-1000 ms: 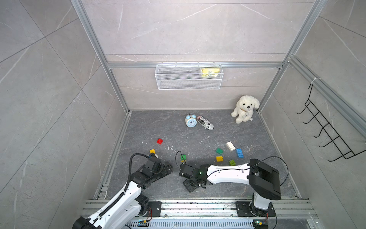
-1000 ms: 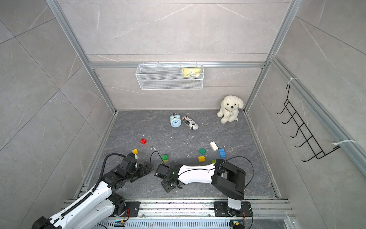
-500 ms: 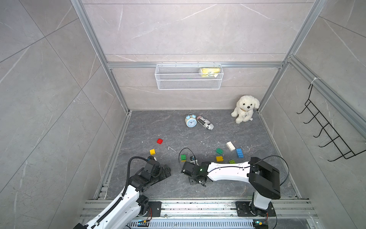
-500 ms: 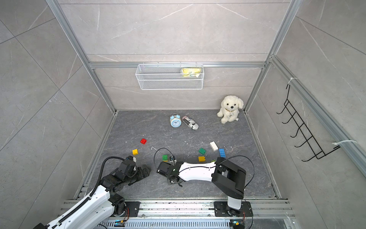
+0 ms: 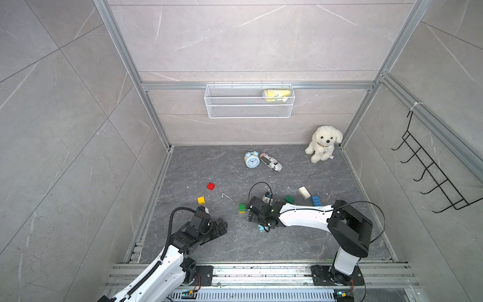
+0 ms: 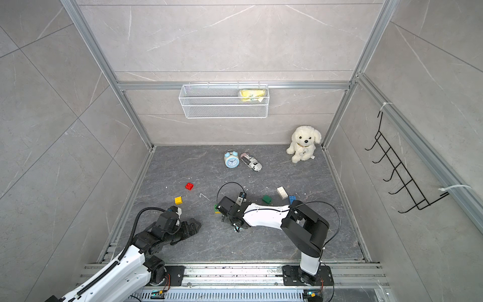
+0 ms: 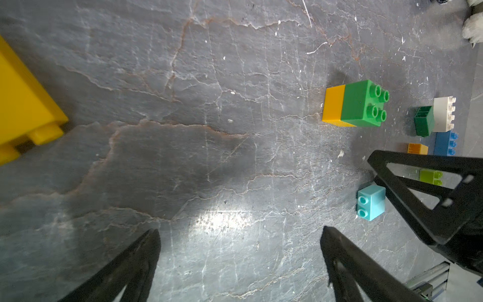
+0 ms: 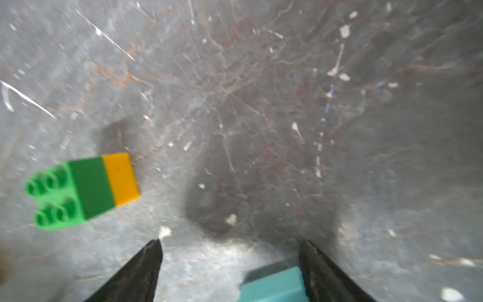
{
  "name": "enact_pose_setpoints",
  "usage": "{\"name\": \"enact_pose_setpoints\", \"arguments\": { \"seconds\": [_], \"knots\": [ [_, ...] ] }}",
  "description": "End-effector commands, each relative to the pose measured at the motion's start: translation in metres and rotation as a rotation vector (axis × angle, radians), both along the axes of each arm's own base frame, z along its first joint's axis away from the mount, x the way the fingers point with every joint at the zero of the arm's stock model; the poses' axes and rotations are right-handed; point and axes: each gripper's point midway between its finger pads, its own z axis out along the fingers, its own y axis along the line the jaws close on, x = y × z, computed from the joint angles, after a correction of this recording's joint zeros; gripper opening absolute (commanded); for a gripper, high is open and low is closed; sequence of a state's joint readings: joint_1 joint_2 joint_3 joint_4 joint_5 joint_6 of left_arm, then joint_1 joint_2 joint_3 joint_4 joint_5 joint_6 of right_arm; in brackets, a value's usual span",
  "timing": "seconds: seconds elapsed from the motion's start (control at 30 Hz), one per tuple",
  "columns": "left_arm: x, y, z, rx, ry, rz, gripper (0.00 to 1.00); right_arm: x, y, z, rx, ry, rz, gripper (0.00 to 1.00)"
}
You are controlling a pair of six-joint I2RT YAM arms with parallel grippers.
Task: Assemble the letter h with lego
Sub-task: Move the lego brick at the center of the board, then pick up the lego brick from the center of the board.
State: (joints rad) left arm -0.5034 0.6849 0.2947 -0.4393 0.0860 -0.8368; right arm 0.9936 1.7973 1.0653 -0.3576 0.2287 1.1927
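Light-blue lego brick (image 8: pixel 271 285) lies on the grey desk (image 8: pixel 261 104), just beside one finger of the spread right tool (image 8: pixel 228 241); the left tool (image 7: pixel 239 230), likewise spread, hangs low nearby.

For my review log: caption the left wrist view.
Open left end effector over the grey floor; a green-on-yellow brick pair stands upright, light blue brick nearby.

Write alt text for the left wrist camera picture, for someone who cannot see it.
The left pincer hangs open over dark grey floor, holding nothing. Beyond its tips are a green brick stuck to an orange brick, standing upright, and a light blue brick; a yellow brick fills one edge.
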Motion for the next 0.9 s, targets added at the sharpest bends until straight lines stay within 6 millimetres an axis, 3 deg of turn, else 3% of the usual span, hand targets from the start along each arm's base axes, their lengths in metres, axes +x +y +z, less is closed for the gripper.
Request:
{"name": "enact_pose_setpoints", "arguments": {
  "seconds": [0.0,0.13,0.2,0.3,0.4,0.57,0.73,0.87],
  "knots": [
    [0.003,-0.007,0.007,-0.022,-0.033,-0.034,1.0,0.007,0.003,0.022,0.004,-0.034,0.09,0.87],
    [0.004,-0.007,0.008,-0.024,-0.043,-0.038,1.0,0.009,-0.014,0.056,-0.227,-0.109,0.459,0.89],
    [0.004,-0.007,0.01,-0.028,-0.055,-0.042,0.99,-0.002,-0.012,0.066,-0.275,-0.096,0.689,0.9],
    [0.004,-0.007,0.012,-0.032,-0.065,-0.043,1.0,-0.013,-0.024,0.073,-0.376,-0.052,0.866,0.87],
    [0.005,-0.008,0.014,-0.04,-0.078,-0.05,1.0,-0.034,-0.025,0.067,-0.367,0.015,1.039,0.83],
    [0.005,-0.01,0.015,-0.049,-0.093,-0.058,1.0,-0.039,-0.055,0.046,-0.568,0.104,1.204,0.8],
    [0.005,-0.011,0.017,-0.055,-0.102,-0.062,0.99,-0.049,-0.045,0.037,-0.512,-0.015,1.392,0.8],
    [0.005,-0.01,0.017,-0.055,-0.103,-0.062,1.0,-0.052,-0.043,0.024,-0.52,-0.014,1.473,0.8]
  ]
}}
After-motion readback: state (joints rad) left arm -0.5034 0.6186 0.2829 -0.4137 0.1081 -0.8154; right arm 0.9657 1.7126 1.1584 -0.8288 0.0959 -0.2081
